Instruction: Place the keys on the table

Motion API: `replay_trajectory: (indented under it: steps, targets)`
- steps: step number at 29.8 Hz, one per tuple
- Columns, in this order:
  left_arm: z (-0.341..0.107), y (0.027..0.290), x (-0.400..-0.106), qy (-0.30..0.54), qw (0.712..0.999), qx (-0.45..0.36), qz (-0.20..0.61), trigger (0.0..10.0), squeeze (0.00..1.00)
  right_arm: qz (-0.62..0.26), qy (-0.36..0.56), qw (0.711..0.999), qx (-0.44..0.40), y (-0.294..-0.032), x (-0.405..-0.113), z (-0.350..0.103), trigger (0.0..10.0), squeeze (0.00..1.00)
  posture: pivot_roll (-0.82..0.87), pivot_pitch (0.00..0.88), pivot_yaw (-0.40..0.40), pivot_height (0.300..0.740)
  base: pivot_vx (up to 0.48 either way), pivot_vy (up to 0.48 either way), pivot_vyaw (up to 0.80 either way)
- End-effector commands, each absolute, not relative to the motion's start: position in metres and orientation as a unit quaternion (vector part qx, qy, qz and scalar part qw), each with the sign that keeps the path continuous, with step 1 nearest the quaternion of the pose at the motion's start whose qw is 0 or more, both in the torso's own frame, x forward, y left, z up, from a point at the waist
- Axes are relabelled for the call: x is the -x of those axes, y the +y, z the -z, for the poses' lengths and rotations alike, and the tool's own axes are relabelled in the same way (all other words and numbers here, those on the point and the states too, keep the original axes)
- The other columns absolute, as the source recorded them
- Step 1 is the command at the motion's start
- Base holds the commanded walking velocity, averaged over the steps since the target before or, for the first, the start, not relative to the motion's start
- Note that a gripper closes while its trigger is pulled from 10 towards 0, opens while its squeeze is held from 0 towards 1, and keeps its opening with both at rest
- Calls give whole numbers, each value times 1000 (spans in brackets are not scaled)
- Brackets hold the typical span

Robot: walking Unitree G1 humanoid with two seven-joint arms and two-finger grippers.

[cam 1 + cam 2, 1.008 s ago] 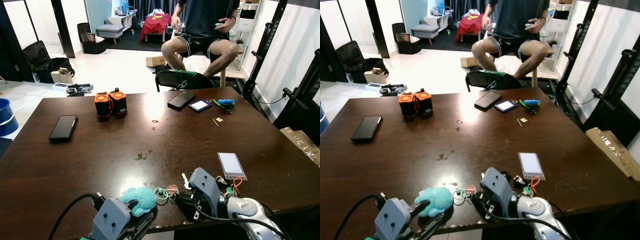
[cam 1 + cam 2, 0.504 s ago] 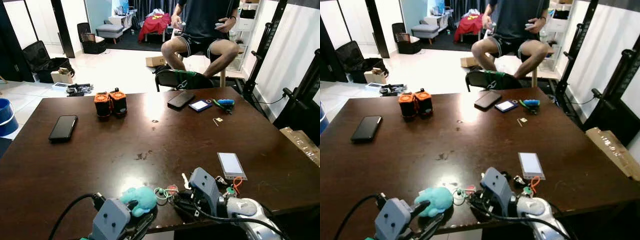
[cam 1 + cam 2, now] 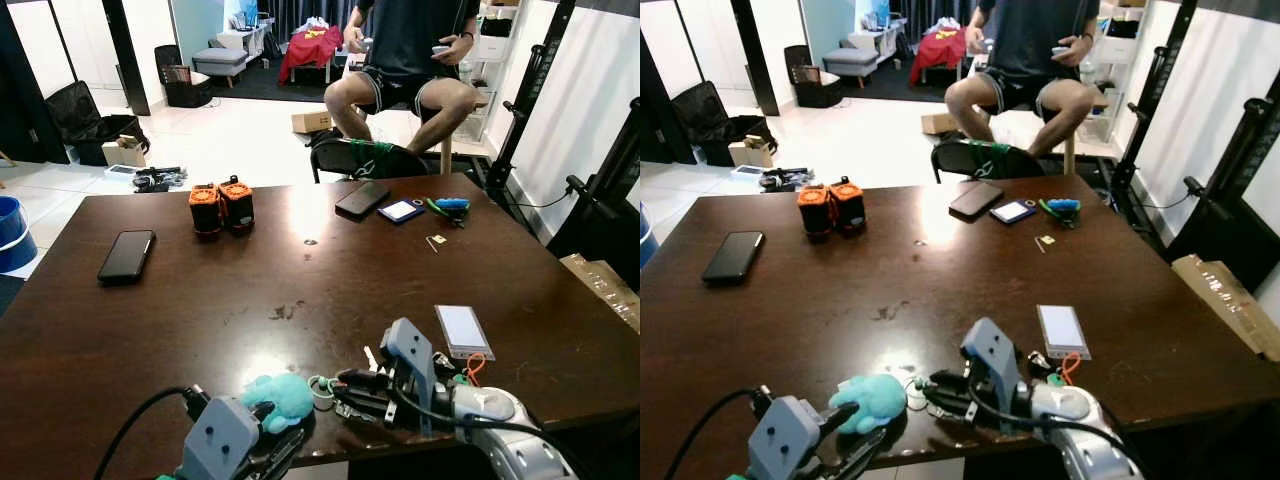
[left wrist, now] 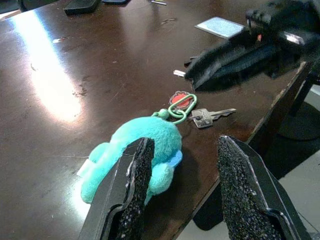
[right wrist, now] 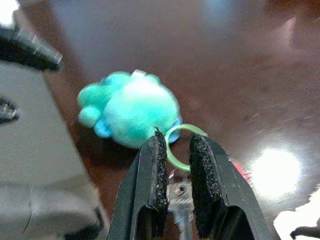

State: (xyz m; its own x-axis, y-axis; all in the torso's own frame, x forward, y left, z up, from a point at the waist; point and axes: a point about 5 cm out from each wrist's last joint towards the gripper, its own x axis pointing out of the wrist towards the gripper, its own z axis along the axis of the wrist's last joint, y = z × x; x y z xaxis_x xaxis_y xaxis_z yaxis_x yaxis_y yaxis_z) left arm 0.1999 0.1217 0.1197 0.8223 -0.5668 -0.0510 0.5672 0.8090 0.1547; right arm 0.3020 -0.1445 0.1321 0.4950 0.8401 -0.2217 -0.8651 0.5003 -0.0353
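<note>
The dark wooden table [image 3: 300, 270] carries the keys [image 4: 202, 116] with a teal plush [image 3: 277, 397] near its front edge. Farther back lie a black phone [image 3: 127, 255], two orange-black blocks [image 3: 221, 207] and a white card [image 3: 463, 330].

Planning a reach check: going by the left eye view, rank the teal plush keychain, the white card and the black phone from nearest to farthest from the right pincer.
From the right pincer:
1. Teal plush keychain, just to its left at the near edge.
2. White card, to its right.
3. Black phone, far left of the table.

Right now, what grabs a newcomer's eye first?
The turquoise plush keychain with its keys lying at the table's near edge. The left pincer hangs open over the plush, the right pincer nearly shut above the green ring. A person sits beyond the table.
</note>
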Motion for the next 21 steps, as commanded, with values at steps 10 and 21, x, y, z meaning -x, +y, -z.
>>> replay_trajectory:
  steps: [10, 21]
  targets:
    - [-124, 137, -206, -18, 968, -94, 230, 10000, 0, -476, 65, 876, 40, -126, -297, -128, 10000, 0, -135, 0, 98, 740, 0, 0, 0]
    - [-116, 138, -207, 21, 960, -97, 261, 10000, 1000, -447, 51, 892, 37, -121, -306, -128, 10000, 0, -136, 0, 102, 740, 0, 0, 0]
